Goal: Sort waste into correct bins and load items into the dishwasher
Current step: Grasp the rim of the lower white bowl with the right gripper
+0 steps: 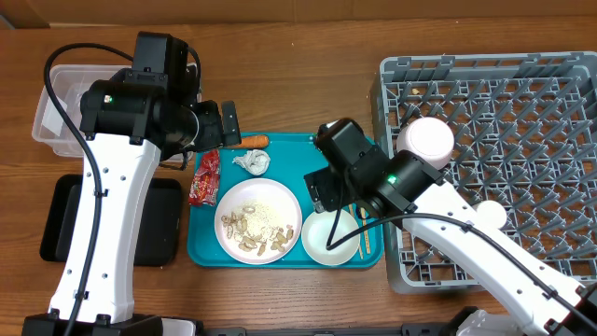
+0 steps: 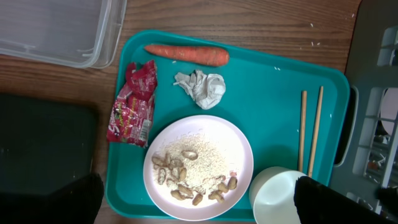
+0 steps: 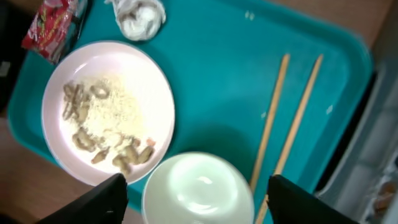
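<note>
The step in hand is loading the dishes, and the white bowl (image 3: 198,186) on the teal tray (image 3: 224,74) is the piece being taken. The right fingers (image 3: 106,202) are open and still hang well above the rim of this bowl, so they grip nothing yet. The pair of chopsticks (image 3: 292,118) lies just to one side of the bowl, and the plate (image 3: 109,112) with shells and crumbs lies just to the other.

I judge that the next move calls for going down and closing on the rim without pushing the bowl into the chopsticks, then lifting it and carrying it to the dish rack (image 1: 522,121). There a second bowl (image 1: 426,140) sits upside down already.

The left fingers (image 2: 62,199) are wide open and empty, and hang above the tray. Ahead of them lie the red wrapper (image 2: 132,111), the crumpled tissue (image 2: 202,88) and the carrot (image 2: 186,55). Further out on the desk (image 1: 298,56) are the clear tub (image 2: 56,31) and the black tray (image 2: 43,137). The waste is not yet sorted.

As for writing, the wrapper has some light print on the red, but it is too small and creased to read. No other label or brand is visible.
</note>
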You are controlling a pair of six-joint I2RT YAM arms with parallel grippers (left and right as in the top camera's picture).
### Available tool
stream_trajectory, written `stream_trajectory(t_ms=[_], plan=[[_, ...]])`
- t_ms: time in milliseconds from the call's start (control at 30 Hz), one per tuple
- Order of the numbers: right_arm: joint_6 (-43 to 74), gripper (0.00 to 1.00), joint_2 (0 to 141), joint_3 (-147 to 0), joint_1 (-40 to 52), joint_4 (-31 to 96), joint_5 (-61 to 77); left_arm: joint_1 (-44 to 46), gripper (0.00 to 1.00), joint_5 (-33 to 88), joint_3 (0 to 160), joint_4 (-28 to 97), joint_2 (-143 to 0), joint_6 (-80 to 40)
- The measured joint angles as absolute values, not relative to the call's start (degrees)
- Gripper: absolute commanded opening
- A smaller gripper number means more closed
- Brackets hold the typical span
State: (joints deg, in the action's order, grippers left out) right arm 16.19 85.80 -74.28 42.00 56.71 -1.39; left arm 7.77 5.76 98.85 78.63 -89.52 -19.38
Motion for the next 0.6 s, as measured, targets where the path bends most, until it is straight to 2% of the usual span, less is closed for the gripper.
stream_trajectory(t_ms=[67,200,300,367,600], plan=[[16.5,0.66,86.3,-72.8,42.0,57.0,0.2,7.8,1.0,5.7,98.8,78.7,-89.5,-19.4],[17.8,0.66,89.1,-68.5,42.0,59.3,-0.5,7.8,1.0,5.7,98.8,78.7,-89.5,-19.4],[19.3,0.73,90.9,-66.1,42.0,60.2,-3.5,7.8,1.0,5.7,98.8,78.7,-89.5,-19.4],[19.9,0.74,91.2,-64.5,42.0,59.3,-5.4,7.8,1.0,5.7,98.8,78.6,-89.5,-19.4],[19.5,0.65,91.2,-59.6,42.0,51.6,-5.4,7.8,1.0,5.7,98.8,78.6,-89.5,-19.4]])
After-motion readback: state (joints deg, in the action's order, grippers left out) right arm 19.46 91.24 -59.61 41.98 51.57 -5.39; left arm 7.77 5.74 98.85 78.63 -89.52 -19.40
